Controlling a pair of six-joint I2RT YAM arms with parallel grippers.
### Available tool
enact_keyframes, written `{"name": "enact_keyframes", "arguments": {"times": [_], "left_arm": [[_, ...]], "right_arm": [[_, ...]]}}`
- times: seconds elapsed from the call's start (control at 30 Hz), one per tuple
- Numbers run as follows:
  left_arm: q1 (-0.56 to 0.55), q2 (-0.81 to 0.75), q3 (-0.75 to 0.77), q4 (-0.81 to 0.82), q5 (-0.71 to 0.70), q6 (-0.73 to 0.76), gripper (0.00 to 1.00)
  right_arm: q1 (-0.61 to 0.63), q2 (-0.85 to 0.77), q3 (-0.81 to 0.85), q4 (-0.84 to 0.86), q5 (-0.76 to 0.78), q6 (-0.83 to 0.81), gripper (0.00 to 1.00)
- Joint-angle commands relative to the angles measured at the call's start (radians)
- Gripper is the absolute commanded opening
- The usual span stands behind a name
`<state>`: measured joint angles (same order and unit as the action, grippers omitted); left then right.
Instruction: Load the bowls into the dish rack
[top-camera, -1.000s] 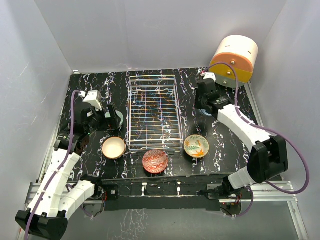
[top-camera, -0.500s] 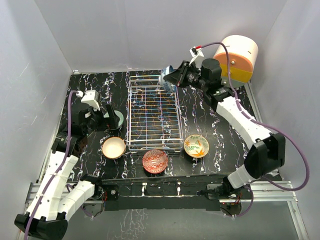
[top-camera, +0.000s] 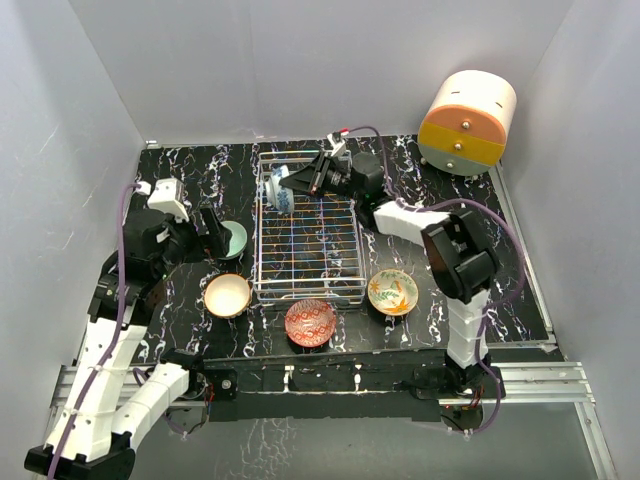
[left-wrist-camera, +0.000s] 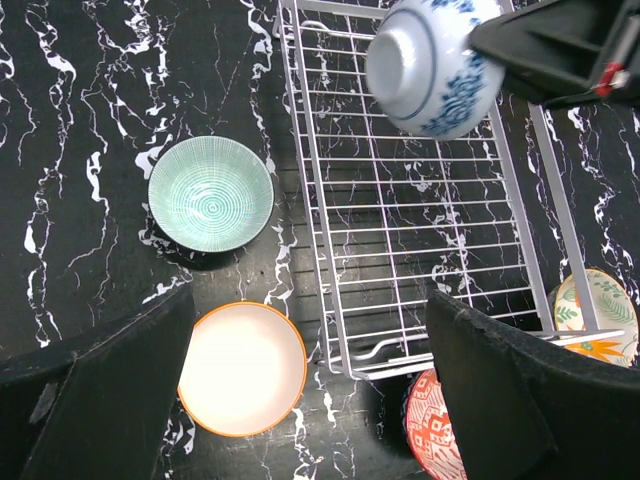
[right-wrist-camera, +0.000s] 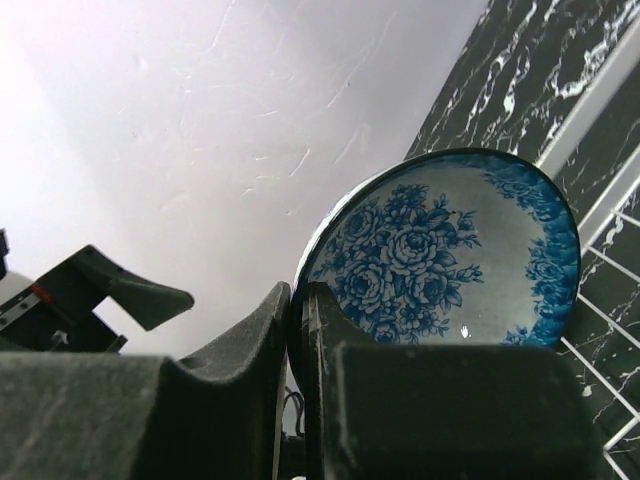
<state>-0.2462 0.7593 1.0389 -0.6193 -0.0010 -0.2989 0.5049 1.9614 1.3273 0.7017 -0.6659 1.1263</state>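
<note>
The wire dish rack (top-camera: 262, 240) lies mid-table with no bowl in it; it also shows in the left wrist view (left-wrist-camera: 330, 300). My right gripper (top-camera: 294, 184) is shut on the rim of the blue-white patterned bowl (top-camera: 281, 189), held on edge above the rack's far left corner. The right wrist view shows my gripper (right-wrist-camera: 298, 300) and the bowl (right-wrist-camera: 450, 250), and the left wrist view shows the bowl (left-wrist-camera: 432, 65) too. My left gripper (top-camera: 214, 232) is open and empty above the mint bowl (top-camera: 235, 239) and the cream bowl (top-camera: 228, 295). The red bowl (top-camera: 310, 322) and the leafy bowl (top-camera: 392, 291) sit at the rack's near end.
A cream-and-orange cylindrical drawer unit (top-camera: 468, 120) stands at the back right corner. White walls close in the table on three sides. From the left wrist, the mint bowl (left-wrist-camera: 210, 192) and the cream bowl (left-wrist-camera: 243, 367) lie left of the rack.
My right arm has raised the already held blue-white bowl from above the table's right side and swung it left to above the rack's far left corner. My left gripper has shifted slightly left.
</note>
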Motion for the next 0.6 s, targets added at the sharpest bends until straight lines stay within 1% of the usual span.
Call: {"name": "enact_keyframes", "arguments": {"times": [0.0, 0.3, 0.57], "left_arm": [[-0.006, -0.024, 0.047, -0.041, -0.02, 0.001, 0.97], [-0.006, -0.036, 0.052, -0.051, -0.021, 0.0, 0.97], [-0.006, -0.04, 0.052, -0.056, -0.029, 0.001, 0.97]], "right_arm": [[0.023, 0.045, 0.03, 0.285, 0.01, 0.12, 0.08], [0.049, 0.183, 0.001, 0.428, 0.047, 0.231, 0.08], [0.052, 0.236, -0.013, 0.425, 0.072, 0.249, 0.08]]}}
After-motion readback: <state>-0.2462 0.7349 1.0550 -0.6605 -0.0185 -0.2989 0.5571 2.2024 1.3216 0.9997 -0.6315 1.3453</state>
